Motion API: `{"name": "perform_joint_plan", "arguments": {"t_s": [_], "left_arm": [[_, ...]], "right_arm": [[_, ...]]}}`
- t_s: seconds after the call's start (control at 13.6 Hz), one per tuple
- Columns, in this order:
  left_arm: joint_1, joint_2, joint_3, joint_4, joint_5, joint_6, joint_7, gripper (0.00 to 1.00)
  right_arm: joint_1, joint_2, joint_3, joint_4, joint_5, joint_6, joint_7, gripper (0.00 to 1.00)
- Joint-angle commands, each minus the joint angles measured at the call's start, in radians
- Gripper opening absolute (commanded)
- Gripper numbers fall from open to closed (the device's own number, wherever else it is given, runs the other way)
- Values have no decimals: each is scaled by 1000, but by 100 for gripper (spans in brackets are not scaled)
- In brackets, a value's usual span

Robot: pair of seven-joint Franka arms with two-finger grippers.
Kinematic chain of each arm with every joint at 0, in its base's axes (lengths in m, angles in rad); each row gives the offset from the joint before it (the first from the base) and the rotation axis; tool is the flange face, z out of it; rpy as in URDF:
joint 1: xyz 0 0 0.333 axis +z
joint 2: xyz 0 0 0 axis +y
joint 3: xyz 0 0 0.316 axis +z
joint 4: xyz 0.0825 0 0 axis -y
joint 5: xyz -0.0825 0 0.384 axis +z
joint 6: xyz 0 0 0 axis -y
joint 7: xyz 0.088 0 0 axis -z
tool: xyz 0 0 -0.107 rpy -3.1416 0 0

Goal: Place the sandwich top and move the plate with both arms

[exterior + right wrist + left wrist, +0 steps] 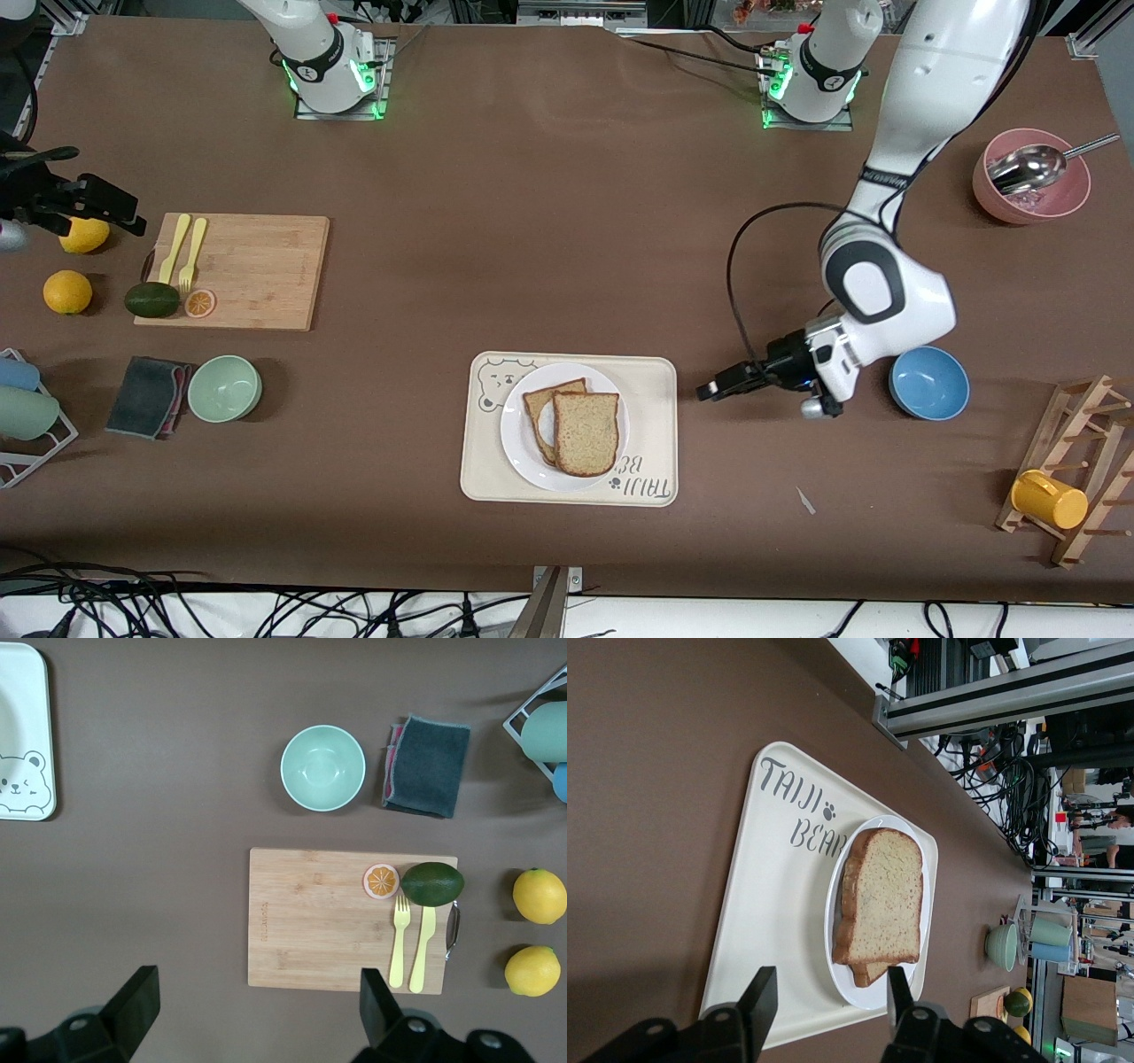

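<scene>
Robot lab: arm bases (332, 66) bolted to table (567, 221), cable tangle (1010, 784), aluminium framing.

White arms (921, 80), black joints, black cables, green-lit bases.

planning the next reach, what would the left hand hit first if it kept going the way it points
Probably the tray's rim, then the plate with the sandwich top; the left hand stands open beside it, height unclear.

L arm bent low, left gripper (709, 390) fingers apart, empty, pointing ~9 o'clock. R arm waits, right gripper (133, 215) wide, empty.
</scene>
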Motion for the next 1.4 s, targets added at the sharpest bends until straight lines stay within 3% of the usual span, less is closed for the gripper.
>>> {"name": "perform_joint_plan", "arguments": {"t_s": [0.0, 0.07, 0.15, 0.37, 0.59, 0.74, 0.96, 1.33], "left_arm": [[-8, -140, 40, -141, 64, -1, 4, 84], [-8, -169, 53, -160, 154, -1, -8, 96], [-8, -210, 62, -190, 225, -1, -38, 99], [37, -342, 94, -257, 453, -34, -126, 100], [146, -421, 99, -223, 749, -229, -189, 100], [198, -471, 99, -157, 946, -347, -236, 100], [204, -476, 100, 20, 1194, -585, -276, 100], [218, -473, 108, 274, 1213, -817, -422, 100]], "right_arm": [[8, -9, -1, -7, -5, -1, 14, 100], [8, -9, -1, -7, -5, 1, 16, 100], [8, -9, -1, -7, -3, -1, 16, 100], [10, -9, -1, -7, -5, 2, 16, 100], [8, -8, -4, -7, -3, 2, 14, 100], [8, -9, -3, -7, -5, 1, 14, 100], [10, -9, -1, -5, -5, 1, 13, 100], [10, -9, -1, -4, -5, 1, 5, 100]]}}
